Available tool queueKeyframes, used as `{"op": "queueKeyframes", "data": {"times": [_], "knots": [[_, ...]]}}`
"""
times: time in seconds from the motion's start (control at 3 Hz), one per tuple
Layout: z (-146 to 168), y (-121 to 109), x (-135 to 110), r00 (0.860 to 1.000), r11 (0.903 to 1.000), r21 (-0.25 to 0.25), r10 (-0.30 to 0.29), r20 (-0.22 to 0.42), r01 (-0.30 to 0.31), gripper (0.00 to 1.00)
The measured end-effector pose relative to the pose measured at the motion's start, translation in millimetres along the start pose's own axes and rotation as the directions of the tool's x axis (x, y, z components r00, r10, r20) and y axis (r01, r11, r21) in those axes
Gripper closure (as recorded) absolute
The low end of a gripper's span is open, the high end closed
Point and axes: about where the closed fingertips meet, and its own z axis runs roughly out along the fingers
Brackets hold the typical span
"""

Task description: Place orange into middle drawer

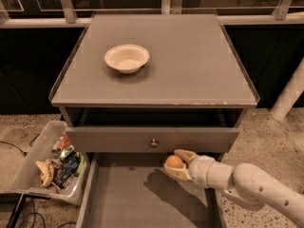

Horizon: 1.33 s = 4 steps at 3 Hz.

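Note:
The orange (174, 161) is held between the fingers of my gripper (178, 164), at the right back of the open middle drawer (128, 198), just under the gray drawer front with the knob (153, 142). The gripper is shut on the orange and holds it a little above the drawer's flat gray floor, where it casts a shadow. My white arm (247, 184) reaches in from the lower right.
A cream-white bowl (127, 58) sits on the cabinet top (190, 65). A clear bin (52, 163) with snack packets stands on the floor to the left of the drawer. Cables lie at the lower left. A white post (289, 94) stands at the right.

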Motion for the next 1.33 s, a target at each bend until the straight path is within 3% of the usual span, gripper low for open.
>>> {"op": "queueKeyframes", "data": {"times": [0.33, 0.67, 1.33], "knots": [[27.9, 0.4, 24.1, 1.0, 0.9998, -0.019, 0.007, 0.029, -0.006, 1.0], [49.8, 6.4, 51.7, 1.0, 0.9993, -0.03, -0.021, -0.011, 0.021, 1.0], [76.4, 11.1, 98.7, 0.98, 0.9941, -0.024, -0.108, -0.165, 0.106, 1.0]]}}
